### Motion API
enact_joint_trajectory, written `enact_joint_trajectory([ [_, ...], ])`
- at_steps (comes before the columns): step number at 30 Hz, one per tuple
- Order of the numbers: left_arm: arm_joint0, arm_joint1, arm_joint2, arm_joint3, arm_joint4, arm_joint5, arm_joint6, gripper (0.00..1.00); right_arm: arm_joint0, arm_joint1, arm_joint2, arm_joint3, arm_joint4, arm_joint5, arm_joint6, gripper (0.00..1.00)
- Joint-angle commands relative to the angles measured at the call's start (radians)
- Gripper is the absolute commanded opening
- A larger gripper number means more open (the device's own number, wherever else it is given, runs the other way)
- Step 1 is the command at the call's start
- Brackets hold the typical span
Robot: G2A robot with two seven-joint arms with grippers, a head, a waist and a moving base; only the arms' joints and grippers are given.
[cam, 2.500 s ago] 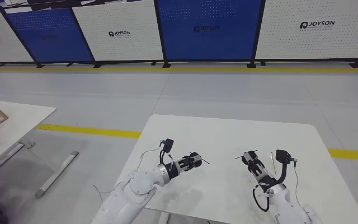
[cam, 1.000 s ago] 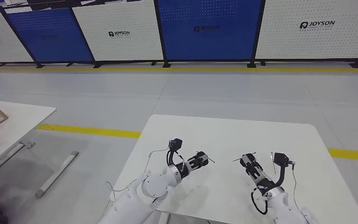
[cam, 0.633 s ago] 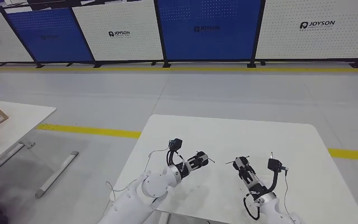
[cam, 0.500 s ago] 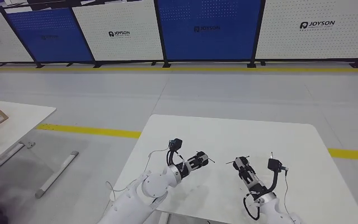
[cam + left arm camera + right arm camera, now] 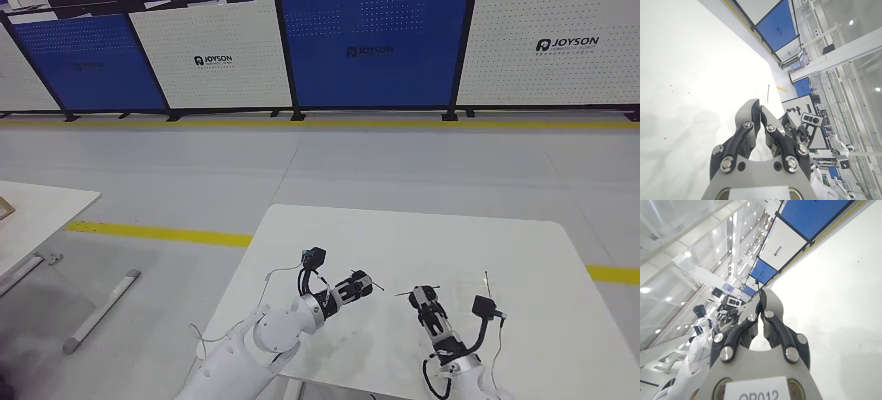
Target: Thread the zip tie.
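Note:
My right gripper (image 5: pixel 761 292) is shut on a thin black zip tie (image 5: pixel 757 281), whose square head sticks out past the fingertips. In the top view this gripper (image 5: pixel 424 294) is above the white table (image 5: pixel 400 235), with the tie (image 5: pixel 404 293) poking out sideways toward the other arm. A short way across from it my left gripper (image 5: pixel 366 283) has its fingers (image 5: pixel 753 111) pressed together. A short black strip (image 5: pixel 375 287) juts from the tips. The two grippers are a small gap apart and point toward each other.
A second black zip tie (image 5: pixel 487 280) lies loose on the table beyond the right arm, also seen as a thin line (image 5: pixel 768 93) near the table edge. Blue and white partition panels (image 5: pixel 370 50) stand far behind.
My right arm has moved across the table toward the left gripper, carrying its zip tie. The left arm moved inward earlier and has stayed still for the last second.

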Motion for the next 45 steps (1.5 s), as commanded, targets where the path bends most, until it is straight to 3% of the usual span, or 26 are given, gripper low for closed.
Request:
enact_joint_trajectory([
  [1, 0.000, 0.000, 0.000, 0.000, 0.000, 0.000, 0.000, 0.00, 0.001, 0.000, -0.001, -0.001, -0.003, 0.007, 0.001, 0.00],
  [9, 0.000, 0.000, 0.000, 0.000, 0.000, 0.000, 0.000, 0.00, 0.005, -0.001, 0.005, -0.001, 0.001, 0.017, -0.002, 0.00],
  [15, 0.000, 0.000, 0.000, 0.000, 0.000, 0.000, 0.000, 0.00, 0.070, -0.022, -0.025, 0.049, 0.022, 0.087, 0.016, 0.00],
  [20, 0.000, 0.000, 0.000, 0.000, 0.000, 0.000, 0.000, 0.00, 0.126, -0.043, -0.074, 0.111, 0.032, 0.102, 0.031, 0.00],
  [31, 0.000, 0.000, 0.000, 0.000, 0.000, 0.000, 0.000, 0.00, 0.131, -0.050, -0.076, 0.123, 0.043, 0.087, 0.022, 0.00],
  [39, 0.000, 0.000, 0.000, 0.000, 0.000, 0.000, 0.000, 0.00, 0.117, -0.056, -0.059, 0.157, 0.062, 0.018, 0.008, 0.00],
  [45, 0.000, 0.000, 0.000, 0.000, 0.000, 0.000, 0.000, 0.00, 0.117, -0.056, -0.059, 0.157, 0.062, 0.018, 0.008, 0.00],
])
